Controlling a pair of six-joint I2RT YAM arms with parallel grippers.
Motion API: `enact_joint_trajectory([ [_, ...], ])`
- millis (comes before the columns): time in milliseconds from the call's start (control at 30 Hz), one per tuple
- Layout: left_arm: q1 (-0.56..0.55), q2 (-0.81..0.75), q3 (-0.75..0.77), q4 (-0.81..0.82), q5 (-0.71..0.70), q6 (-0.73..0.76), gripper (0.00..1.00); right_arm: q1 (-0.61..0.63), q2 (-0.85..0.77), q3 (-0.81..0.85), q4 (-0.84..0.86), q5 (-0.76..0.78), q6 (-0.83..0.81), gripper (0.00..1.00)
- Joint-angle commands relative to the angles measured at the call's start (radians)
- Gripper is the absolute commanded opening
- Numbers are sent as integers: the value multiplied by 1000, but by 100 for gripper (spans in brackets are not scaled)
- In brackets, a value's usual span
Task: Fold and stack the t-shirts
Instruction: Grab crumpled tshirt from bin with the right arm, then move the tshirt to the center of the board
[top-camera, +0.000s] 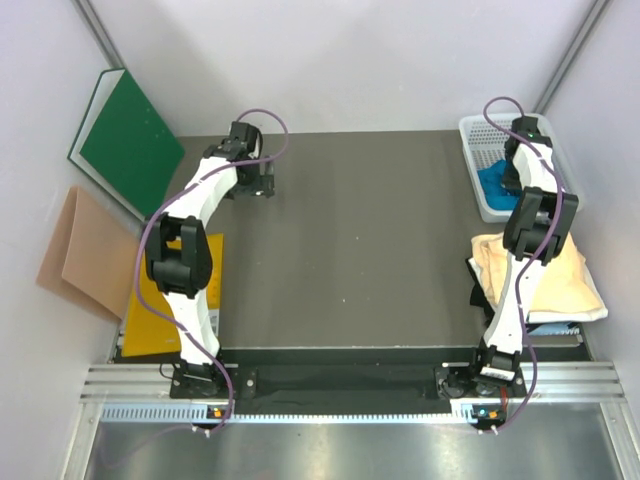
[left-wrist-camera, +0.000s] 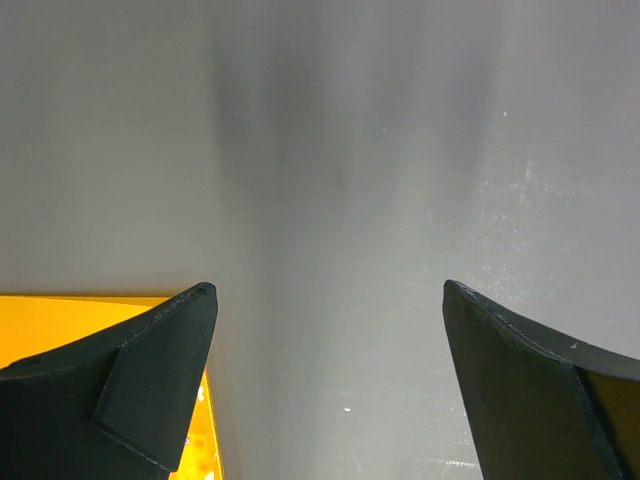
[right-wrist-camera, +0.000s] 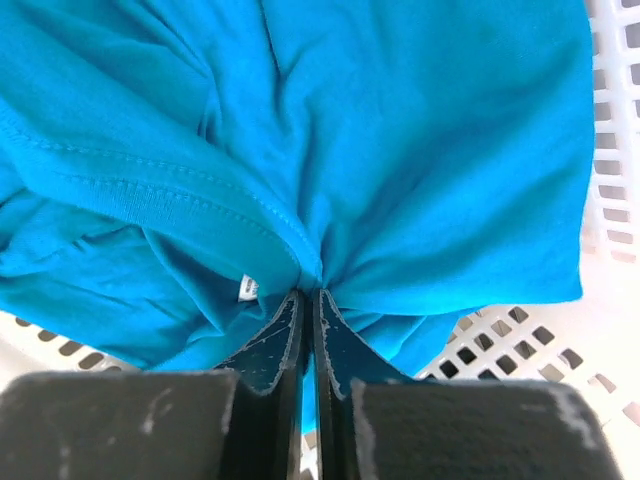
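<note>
The teal-blue t-shirt (top-camera: 492, 183) lies crumpled in a white lattice basket (top-camera: 473, 160) at the far right. My right gripper (right-wrist-camera: 310, 296) is down in the basket, shut on a pinch of the blue cloth (right-wrist-camera: 380, 150), which bunches at the fingertips. In the top view the right gripper (top-camera: 516, 183) is mostly hidden by the arm. The cream-tan t-shirt (top-camera: 560, 280) lies folded at the table's right edge. My left gripper (top-camera: 260, 185) hovers over the far left of the dark table, open and empty; its fingers (left-wrist-camera: 150, 390) are wide apart over bare grey surface.
A green board (top-camera: 130, 140) and a tan-pink paper sheet (top-camera: 85, 255) lean on the left wall. A yellow envelope (top-camera: 150, 320) lies at the table's left edge, and also shows in the left wrist view (left-wrist-camera: 60, 320). The dark mat (top-camera: 350, 240) covers the middle.
</note>
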Motion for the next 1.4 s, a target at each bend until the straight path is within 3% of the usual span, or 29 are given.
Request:
enact_joint_trajectory([
  [0, -8, -1, 32, -22, -26, 8, 99, -8, -116, -16, 55, -14, 0, 0],
  [200, -20, -9, 14, -13, -23, 6, 99, 1, -404, -136, 260, -34, -11, 0],
  [333, -29, -4, 14, -11, -21, 9, 99, 24, -530, -127, 334, -33, -5, 0],
  [467, -31, -15, 12, -11, -64, 3, 99, 85, -600, -81, 343, -158, -22, 0],
  [633, -31, -32, 15, -2, -92, -7, 99, 314, -675, -79, 354, -194, -109, 0],
  [833, -31, -42, 5, -11, -132, -26, 99, 567, -667, -12, 264, -286, -94, 0],
  [1133, -28, -55, 34, -33, -242, -75, 99, 869, -469, -56, 48, -632, -56, 0],
  [1267, -9, -87, 26, -20, -293, -95, 99, 1016, -357, 151, -72, -720, -76, 0],
  [1367, 18, -98, 12, -8, -298, -115, 99, 1073, -392, 246, 3, -766, -30, 0],
])
